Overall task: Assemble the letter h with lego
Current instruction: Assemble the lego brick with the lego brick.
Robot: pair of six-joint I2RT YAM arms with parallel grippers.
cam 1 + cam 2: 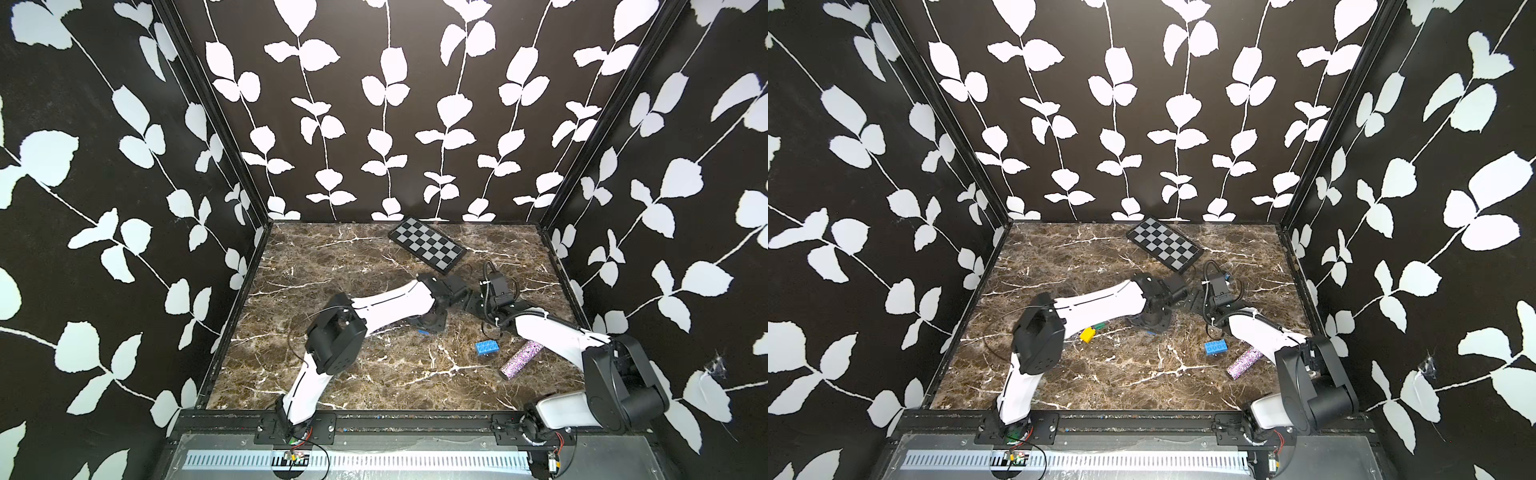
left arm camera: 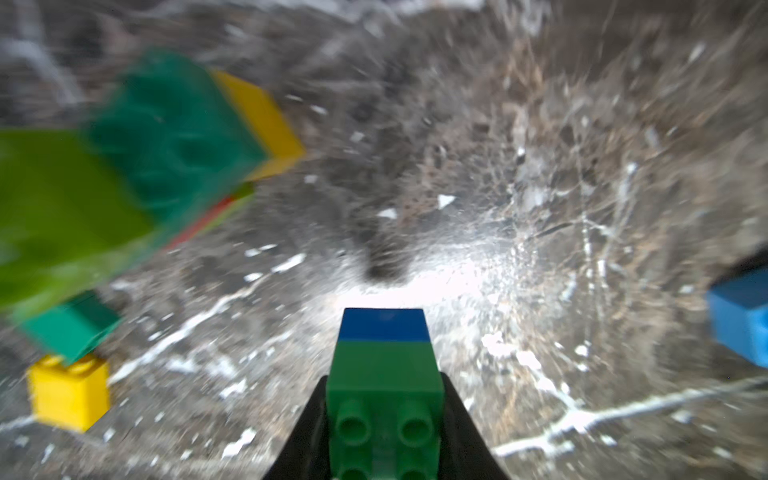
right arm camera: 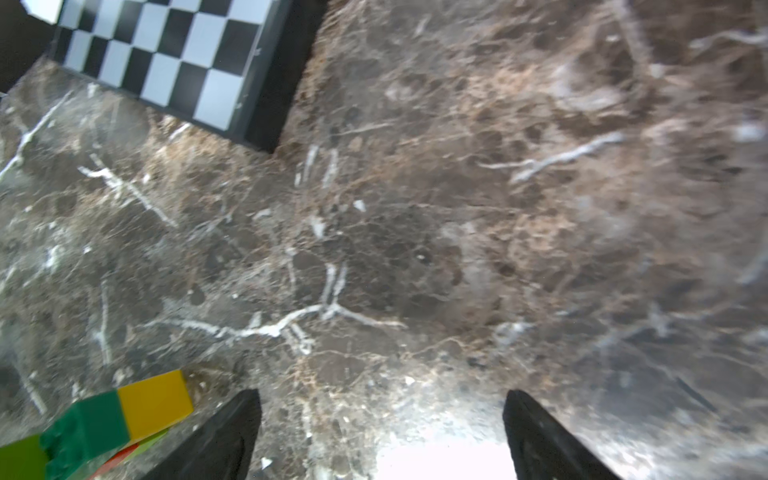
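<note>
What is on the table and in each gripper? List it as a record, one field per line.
left gripper: shut on green-and-blue stack
right gripper: open, nothing between the jaws
joined cluster: lime, dark green, yellow and red bricks, outside both grippers
loose blue brick: on the table, apart from the purple cylinder
yellow brick: on the table, next to the left arm
checkered board: flat at the far side
</note>
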